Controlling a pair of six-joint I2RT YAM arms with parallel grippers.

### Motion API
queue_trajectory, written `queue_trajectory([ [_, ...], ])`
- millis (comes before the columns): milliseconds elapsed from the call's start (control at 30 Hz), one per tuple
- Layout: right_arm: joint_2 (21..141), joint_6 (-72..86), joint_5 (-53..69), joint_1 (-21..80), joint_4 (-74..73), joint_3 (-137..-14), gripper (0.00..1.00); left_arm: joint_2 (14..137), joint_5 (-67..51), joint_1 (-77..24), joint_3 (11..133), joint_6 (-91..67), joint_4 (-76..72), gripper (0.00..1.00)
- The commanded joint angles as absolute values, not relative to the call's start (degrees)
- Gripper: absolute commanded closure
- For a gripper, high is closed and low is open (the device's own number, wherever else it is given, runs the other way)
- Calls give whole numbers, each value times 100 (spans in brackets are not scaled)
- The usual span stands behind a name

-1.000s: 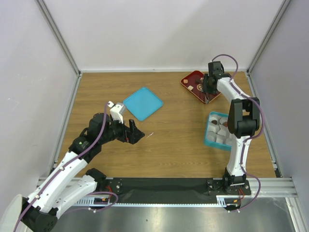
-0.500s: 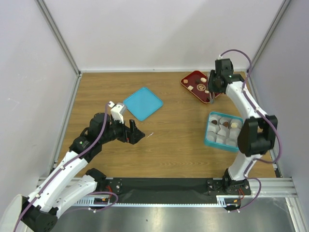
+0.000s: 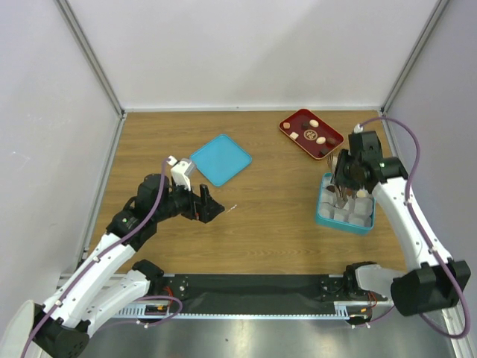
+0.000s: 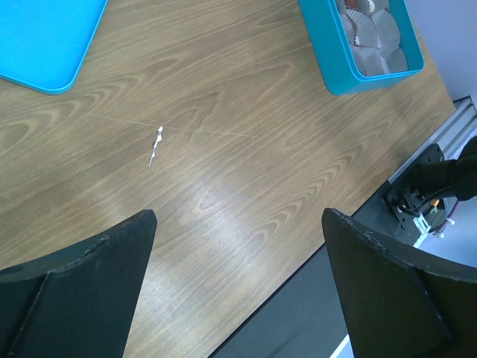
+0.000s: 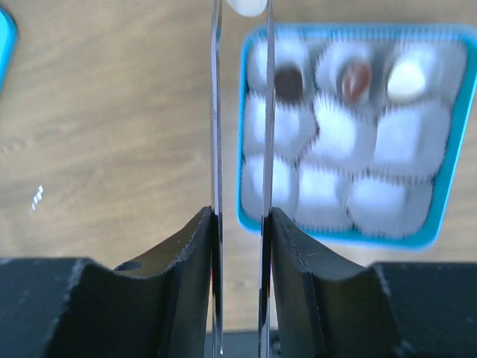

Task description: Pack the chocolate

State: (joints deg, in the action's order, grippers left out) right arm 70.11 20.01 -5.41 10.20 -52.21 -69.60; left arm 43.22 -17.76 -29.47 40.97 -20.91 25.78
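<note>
My right gripper [image 5: 242, 216] is shut on thin metal tongs [image 5: 216, 112]. Their tips pinch a cream-white chocolate [image 5: 246, 6] at the top edge of the right wrist view. The gripper [image 3: 345, 176] hangs over the left side of the teal box [image 3: 326, 217], whose paper cups hold a dark piece [image 5: 288, 80], a brown piece [image 5: 356, 78] and a cream piece [image 5: 406, 78]. More chocolate [image 3: 321, 139] lies on the dark red tray [image 3: 289, 119]. My left gripper [image 3: 211, 207] stands open over bare wood with nothing between its fingers.
A flat teal lid [image 3: 220, 159] lies left of centre, just beyond the left gripper. A tiny white scrap [image 3: 232, 208] sits on the wood near it. Metal frame posts and white walls close in the table on three sides.
The right arm has swung from over the red tray toward the near side and now hangs over the teal box, tongs still in its grip. The left arm has not moved.
</note>
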Motion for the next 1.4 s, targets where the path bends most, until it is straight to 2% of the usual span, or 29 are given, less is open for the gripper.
queue_trajectory([
  [0, 6584, 2320, -264, 1019, -5633, -6610, 66, 4201, -1898, -2900, 4122, -2004, 2382, 0],
  [767, 5775, 2637, -185, 1213, -5942, -5652, 64, 4131, -1898, -2892, 4096, -2021, 2382, 0],
  [1367, 5757, 2865, -396, 1389, -6064, -5572, 59, 4140, -1907, -2892, 4096, -2021, 2382, 0],
])
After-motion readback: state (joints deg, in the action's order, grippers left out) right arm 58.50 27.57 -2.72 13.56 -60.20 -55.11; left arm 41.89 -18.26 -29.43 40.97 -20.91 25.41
